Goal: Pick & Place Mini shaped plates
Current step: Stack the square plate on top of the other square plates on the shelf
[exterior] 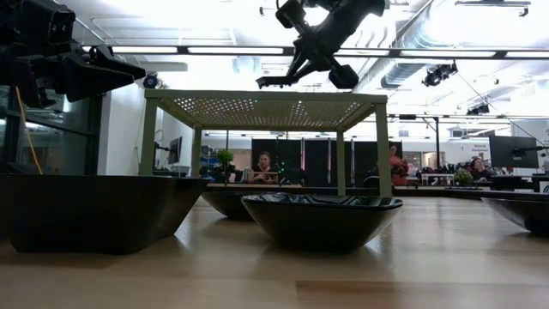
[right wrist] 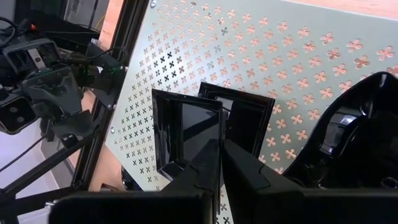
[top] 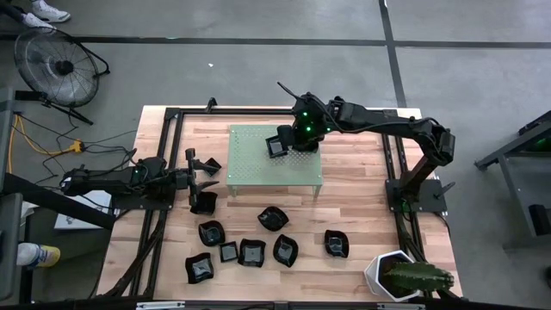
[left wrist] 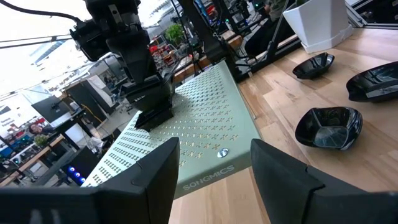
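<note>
Overhead, right pincer [top: 277, 146] clamps a square plate [right wrist: 189, 134] above the rack [top: 258, 168]; left pincer [top: 209, 170] wide, at the surface's left edge.

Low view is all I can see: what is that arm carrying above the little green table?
Observer: The right tool is shut on a square black plate, held over the green table.
Visitor: And the other arm?
Observer: The left tool is open and empty, beside that table's left end.
Visitor: Anything besides plates around?
Observer: A white pot with a plant stands at a corner of the wooden top, on the right arm's side.
</note>
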`<action>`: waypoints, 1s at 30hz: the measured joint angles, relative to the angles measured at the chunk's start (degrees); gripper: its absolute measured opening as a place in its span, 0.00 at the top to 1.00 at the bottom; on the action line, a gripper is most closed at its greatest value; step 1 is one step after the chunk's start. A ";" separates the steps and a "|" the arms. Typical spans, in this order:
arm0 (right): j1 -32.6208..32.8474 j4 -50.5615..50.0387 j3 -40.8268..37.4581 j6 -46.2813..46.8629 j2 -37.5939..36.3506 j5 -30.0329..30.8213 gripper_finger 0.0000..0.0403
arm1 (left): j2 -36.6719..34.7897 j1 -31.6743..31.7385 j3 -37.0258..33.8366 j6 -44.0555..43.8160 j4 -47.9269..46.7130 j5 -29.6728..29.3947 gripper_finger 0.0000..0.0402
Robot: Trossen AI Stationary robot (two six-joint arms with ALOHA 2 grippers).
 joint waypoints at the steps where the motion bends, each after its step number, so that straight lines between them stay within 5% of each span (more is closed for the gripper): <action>1: 0.00 0.00 0.00 0.00 0.00 0.14 0.96 | 0.01 -0.01 0.00 0.00 -0.01 0.00 0.52; 30: -0.39 -1.38 0.00 -0.46 1.43 -0.01 0.96 | -0.01 -0.02 0.00 0.00 0.00 -0.01 0.52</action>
